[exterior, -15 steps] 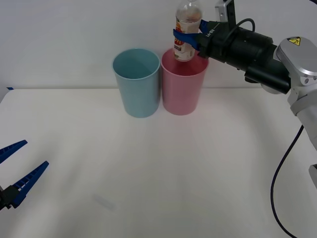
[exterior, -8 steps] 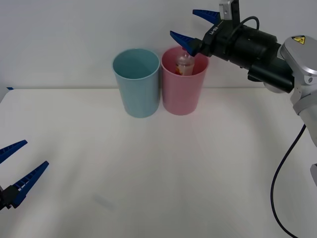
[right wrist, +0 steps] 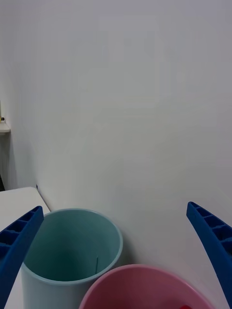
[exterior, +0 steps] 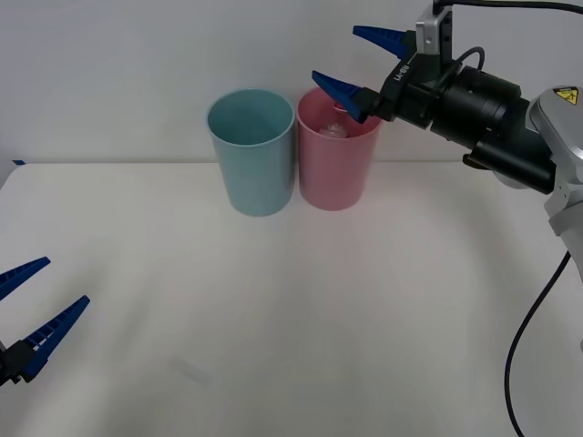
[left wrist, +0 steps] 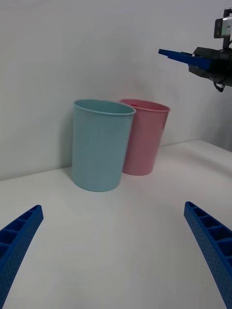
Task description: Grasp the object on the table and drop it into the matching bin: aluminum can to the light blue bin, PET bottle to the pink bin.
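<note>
A small clear PET bottle (exterior: 334, 128) is standing inside the pink bin (exterior: 338, 164), only its pale top showing below the rim. The tall, tapering pink bin is standing upright toward twelve o'clock on the white table (exterior: 291, 300). The matching light blue bin (exterior: 251, 153) is standing upright, touching the pink bin at its nine o'clock side.

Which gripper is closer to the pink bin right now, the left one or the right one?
The right. The right gripper hangs open just above the pink bin at its rim, while the left gripper sits open well above the table's near left edge, far away.
</note>
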Controlling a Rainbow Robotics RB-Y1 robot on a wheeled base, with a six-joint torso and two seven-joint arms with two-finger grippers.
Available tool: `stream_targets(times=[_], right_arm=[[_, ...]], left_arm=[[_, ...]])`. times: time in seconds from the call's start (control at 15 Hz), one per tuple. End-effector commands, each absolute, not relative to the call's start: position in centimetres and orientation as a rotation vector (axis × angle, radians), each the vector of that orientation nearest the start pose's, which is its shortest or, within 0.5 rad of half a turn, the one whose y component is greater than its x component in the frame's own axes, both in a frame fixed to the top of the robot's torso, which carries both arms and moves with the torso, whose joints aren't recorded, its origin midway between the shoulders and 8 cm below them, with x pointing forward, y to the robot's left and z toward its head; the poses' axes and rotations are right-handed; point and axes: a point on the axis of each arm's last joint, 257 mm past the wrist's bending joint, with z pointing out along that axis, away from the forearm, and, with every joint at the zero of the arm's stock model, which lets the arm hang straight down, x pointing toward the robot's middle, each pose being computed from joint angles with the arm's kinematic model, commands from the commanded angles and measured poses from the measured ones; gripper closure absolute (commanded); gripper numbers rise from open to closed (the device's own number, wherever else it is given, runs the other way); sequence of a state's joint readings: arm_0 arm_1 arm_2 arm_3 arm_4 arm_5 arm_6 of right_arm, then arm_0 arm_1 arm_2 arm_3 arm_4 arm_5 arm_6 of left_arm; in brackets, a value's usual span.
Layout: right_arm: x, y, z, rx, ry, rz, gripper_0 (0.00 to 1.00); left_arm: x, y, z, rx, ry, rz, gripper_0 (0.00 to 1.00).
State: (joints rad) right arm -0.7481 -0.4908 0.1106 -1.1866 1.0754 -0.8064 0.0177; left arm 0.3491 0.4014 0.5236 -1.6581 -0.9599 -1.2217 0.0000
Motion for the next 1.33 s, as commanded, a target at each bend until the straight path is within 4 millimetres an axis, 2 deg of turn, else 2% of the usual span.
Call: stream_targets(times=[0.07,0.4,0.6,0.87,1.07,1.33], right_arm=[[56.2,-7.9,1.1,-0.885,1.109,0.61,0.0],[46.8,-12.1,-1.5,-0.947,1.077,0.657,0.0],[42.8,-14.8,-3.9,-0.983,1.089,0.66,0.0],[38.9,-18.3,-7.6,-1.014,1.131,0.65,0.0],[36.4,-21.5,-10.6,-1.038,1.157,0.567,0.0],[34.7,-24.1,-13.4,-1.029,1.199,0.475,0.0]], left_arm=[[34.2,33.0,-16.9,0.465,1.441,-0.567,0.0],[34.2,33.0,-16.9,0.465,1.441,-0.567,0.0],[34.2,33.0,-16.9,0.465,1.441,-0.567,0.0],[34.2,33.0,-16.9,0.465,1.441,-0.567,0.0],[34.2,33.0,-16.9,0.465,1.441,-0.567,0.0],[34.2,33.0,-16.9,0.465,1.441,-0.567,0.0]])
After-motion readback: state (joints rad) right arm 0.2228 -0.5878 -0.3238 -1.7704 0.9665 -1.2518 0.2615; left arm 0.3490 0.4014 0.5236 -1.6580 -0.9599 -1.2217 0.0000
